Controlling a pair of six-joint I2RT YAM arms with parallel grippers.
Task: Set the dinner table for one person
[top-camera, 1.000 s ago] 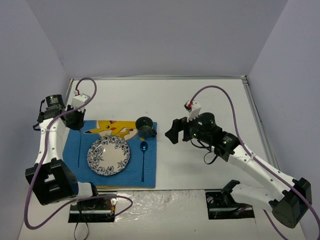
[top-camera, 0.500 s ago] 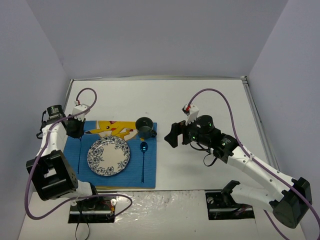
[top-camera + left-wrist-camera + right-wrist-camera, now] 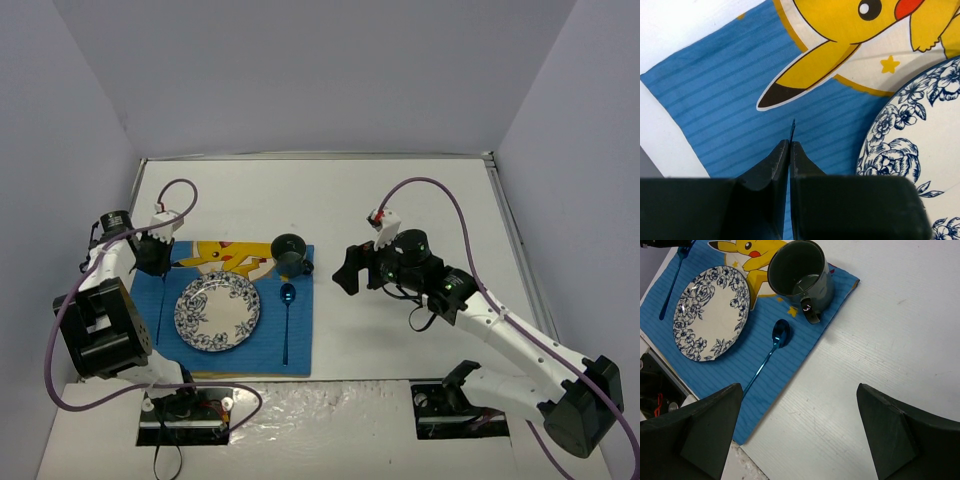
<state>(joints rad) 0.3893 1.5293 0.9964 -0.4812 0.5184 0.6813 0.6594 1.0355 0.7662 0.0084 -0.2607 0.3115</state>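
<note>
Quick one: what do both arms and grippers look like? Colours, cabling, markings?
White links and bulky black joint housings on the left arm and right arm. A purple cable loops along each to a white wrist block with a red connector. Green lights glow on the right arm's joints. Plain black wedge-shaped fingers on the left gripper and right gripper; no lettering legible.

Robotics lab cell: bare grey walls (image 3: 300,70) around the dinner table (image 3: 300,195), bolted-down left arm (image 3: 103,262) and right arm (image 3: 510,335).

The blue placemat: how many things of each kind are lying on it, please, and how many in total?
Plate: 1
Mug: 1
Spoon: 1
Fork: 1
Total: 4
</note>
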